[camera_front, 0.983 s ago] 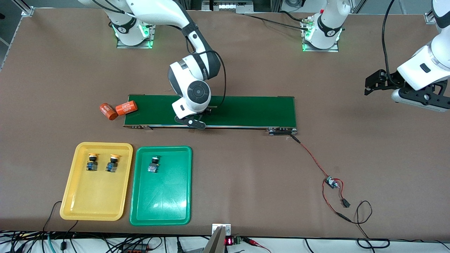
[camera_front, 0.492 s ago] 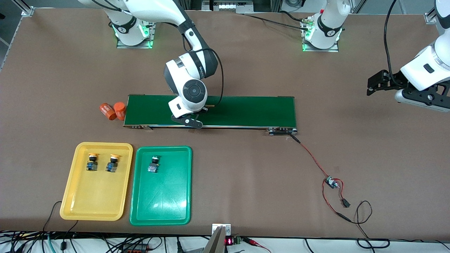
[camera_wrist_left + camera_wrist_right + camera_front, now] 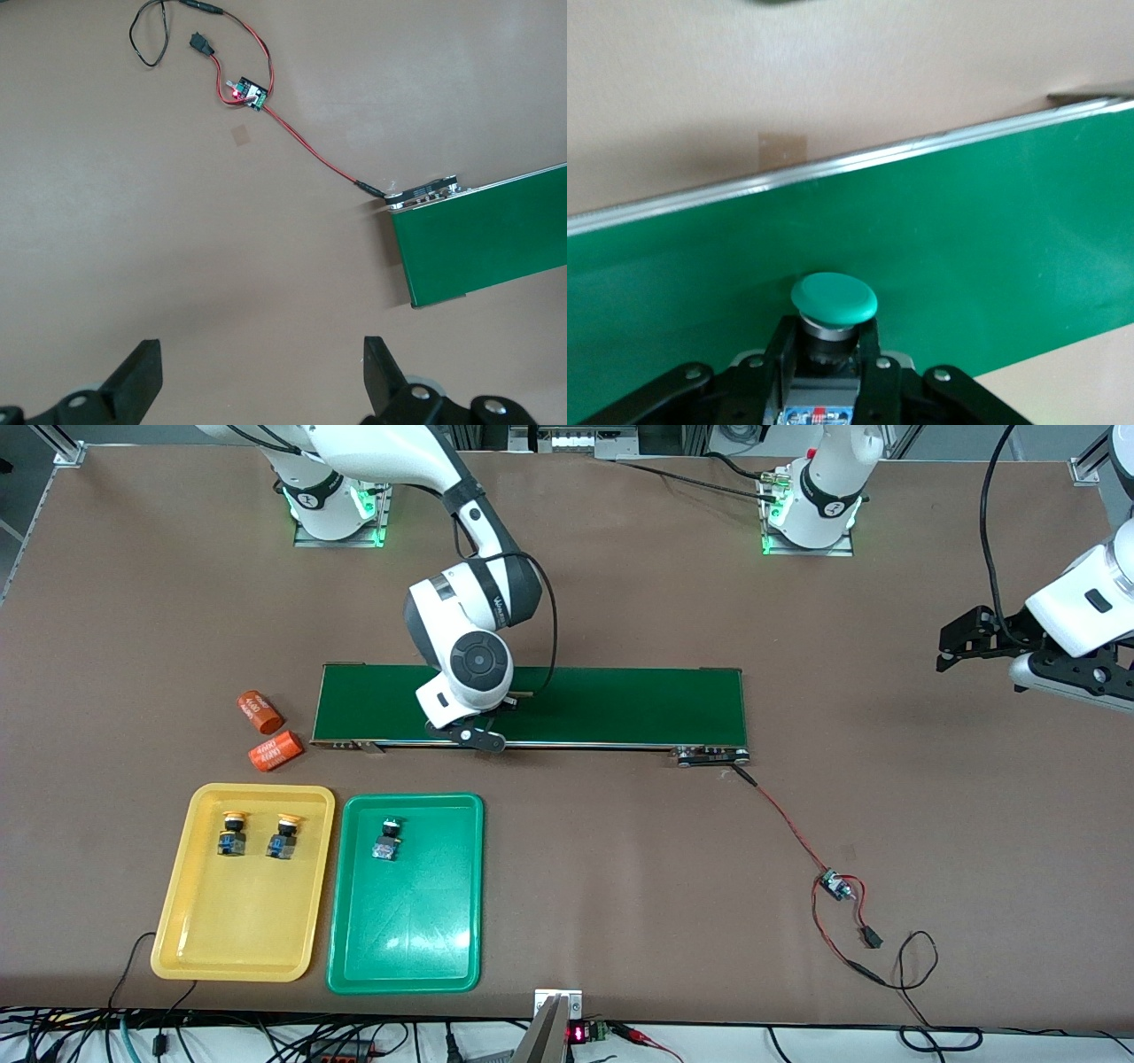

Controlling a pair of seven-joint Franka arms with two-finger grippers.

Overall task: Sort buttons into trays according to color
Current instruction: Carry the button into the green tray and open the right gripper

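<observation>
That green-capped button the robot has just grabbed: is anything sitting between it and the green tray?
Nothing visible does. The right end effector is shut on the green-capped button over the conveyor belt. Only bare table lies between belt and green tray, which holds one button near its belt-side end, leaving room.

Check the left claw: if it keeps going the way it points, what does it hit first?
Most likely bare table. The left claw is open, and its wrist view shows only brown tabletop between the fingers. The belt end and the red wire lie off to the side. Depth is unclear.
</observation>
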